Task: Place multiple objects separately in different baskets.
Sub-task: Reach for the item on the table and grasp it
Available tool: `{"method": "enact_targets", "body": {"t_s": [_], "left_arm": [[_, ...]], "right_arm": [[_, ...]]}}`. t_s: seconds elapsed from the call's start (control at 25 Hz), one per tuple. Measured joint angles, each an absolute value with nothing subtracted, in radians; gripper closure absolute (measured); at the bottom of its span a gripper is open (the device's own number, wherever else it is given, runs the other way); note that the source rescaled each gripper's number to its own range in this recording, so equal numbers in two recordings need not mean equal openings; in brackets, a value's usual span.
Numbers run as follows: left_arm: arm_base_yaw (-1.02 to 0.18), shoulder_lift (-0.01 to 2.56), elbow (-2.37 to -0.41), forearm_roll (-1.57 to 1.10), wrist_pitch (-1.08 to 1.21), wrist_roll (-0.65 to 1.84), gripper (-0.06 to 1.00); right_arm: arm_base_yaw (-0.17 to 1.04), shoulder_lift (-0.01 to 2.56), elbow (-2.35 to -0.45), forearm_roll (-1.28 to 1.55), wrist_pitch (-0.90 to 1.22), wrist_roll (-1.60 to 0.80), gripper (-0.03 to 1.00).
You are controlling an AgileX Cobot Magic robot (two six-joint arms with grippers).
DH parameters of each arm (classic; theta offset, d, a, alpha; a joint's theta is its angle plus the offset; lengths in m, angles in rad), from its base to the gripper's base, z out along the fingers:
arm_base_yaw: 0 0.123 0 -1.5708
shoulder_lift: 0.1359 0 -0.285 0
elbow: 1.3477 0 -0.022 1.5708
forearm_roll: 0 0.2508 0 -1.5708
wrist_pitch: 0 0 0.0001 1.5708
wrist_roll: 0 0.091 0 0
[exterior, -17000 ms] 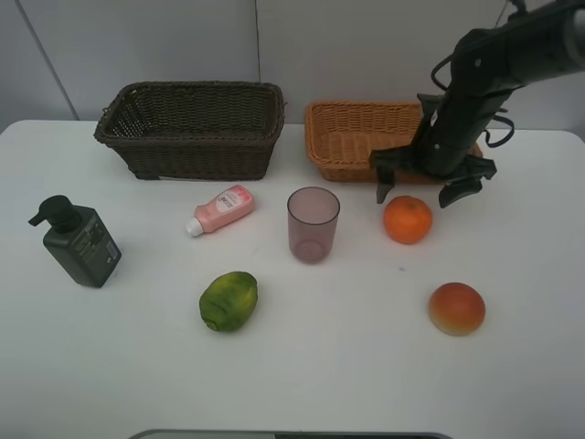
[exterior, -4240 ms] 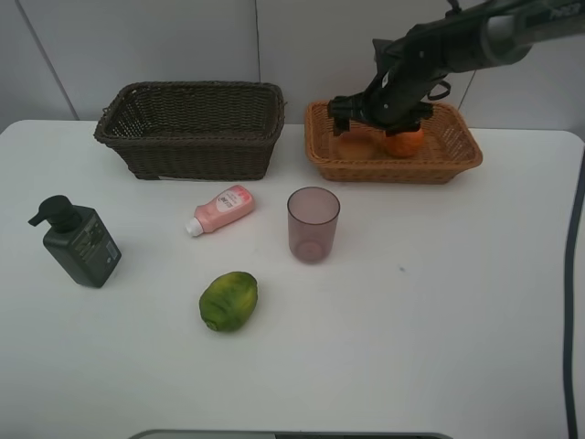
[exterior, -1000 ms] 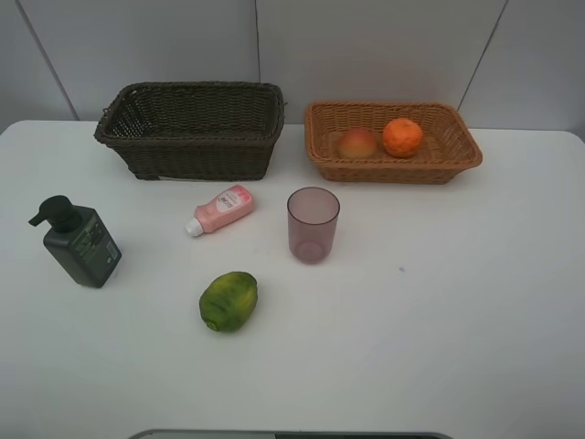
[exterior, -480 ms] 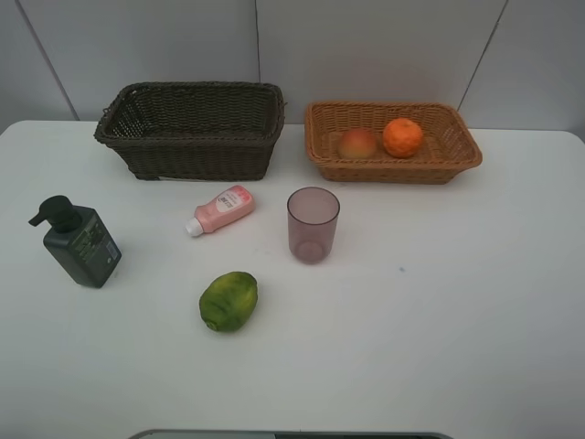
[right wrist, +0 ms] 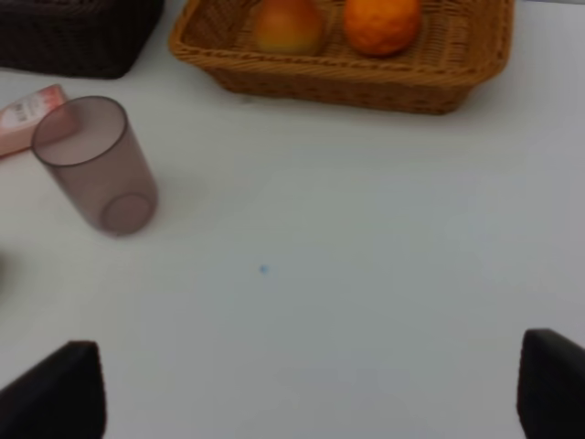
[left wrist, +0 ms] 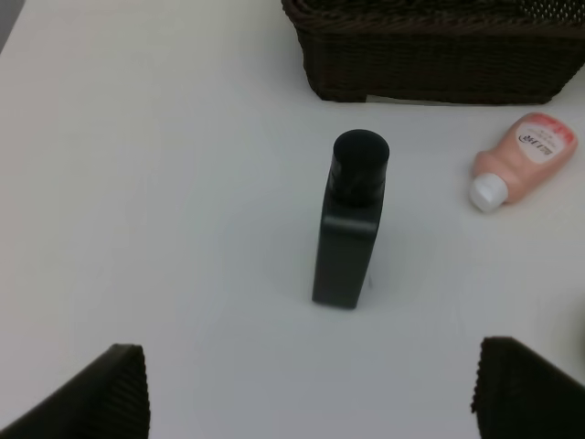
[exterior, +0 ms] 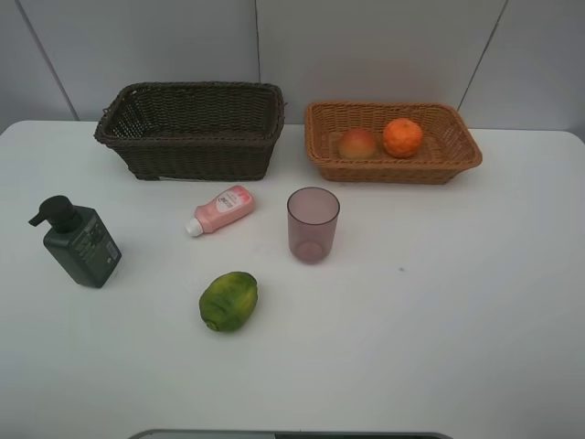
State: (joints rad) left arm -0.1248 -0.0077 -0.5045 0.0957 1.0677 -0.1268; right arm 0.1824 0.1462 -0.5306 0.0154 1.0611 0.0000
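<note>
Right arm withdrawn from the tan basket [exterior: 457, 161]. Orange [exterior: 402, 137] and red-yellow fruit [exterior: 358, 144] lay inside. Right fingers [right wrist: 59, 389] and left fingers [left wrist: 119, 389] spread wide, empty. Pump bottle [exterior: 80, 245], tube [exterior: 224, 209], cup [exterior: 313, 224] and green fruit [exterior: 228, 300] remained on the worktop [exterior: 457, 311]. Four left to sort, likely.

Edges crop the left fingers [left wrist: 91, 402] and right fingers [right wrist: 55, 393] to tips. The dark basket [left wrist: 430, 46] is cropped too.
</note>
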Motion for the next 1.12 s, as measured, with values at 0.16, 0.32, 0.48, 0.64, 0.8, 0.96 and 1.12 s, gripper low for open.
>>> {"method": "enact_targets", "body": {"t_s": [0.16, 0.32, 0.48, 0.64, 0.8, 0.96, 1.12], "left_arm": [[-0.125, -0.008, -0.505, 0.096, 1.068, -0.127, 0.03], [-0.125, -0.008, -0.505, 0.096, 1.068, -0.127, 0.03], [-0.125, -0.008, -0.505, 0.096, 1.068, -0.127, 0.03], [-0.125, -0.008, -0.505, 0.096, 1.068, -0.127, 0.03], [-0.125, -0.008, -0.505, 0.096, 1.068, -0.127, 0.03], [-0.125, -0.008, -0.505, 0.096, 1.068, -0.127, 0.03], [-0.125, -0.008, -0.505, 0.096, 1.068, -0.127, 0.03]], "right_arm": [[0.096, 0.146, -0.531, 0.015, 1.061, 0.0, -0.03], [0.049, 0.146, -0.531, 0.015, 1.061, 0.0, -0.03], [0.003, 0.146, -0.531, 0.015, 1.061, 0.0, -0.03], [-0.018, 0.146, -0.531, 0.015, 1.061, 0.0, -0.03], [-0.018, 0.146, -0.531, 0.015, 1.061, 0.0, -0.03], [-0.018, 0.146, -0.531, 0.015, 1.061, 0.0, -0.03], [-0.018, 0.146, -0.531, 0.015, 1.061, 0.0, -0.03]]}}
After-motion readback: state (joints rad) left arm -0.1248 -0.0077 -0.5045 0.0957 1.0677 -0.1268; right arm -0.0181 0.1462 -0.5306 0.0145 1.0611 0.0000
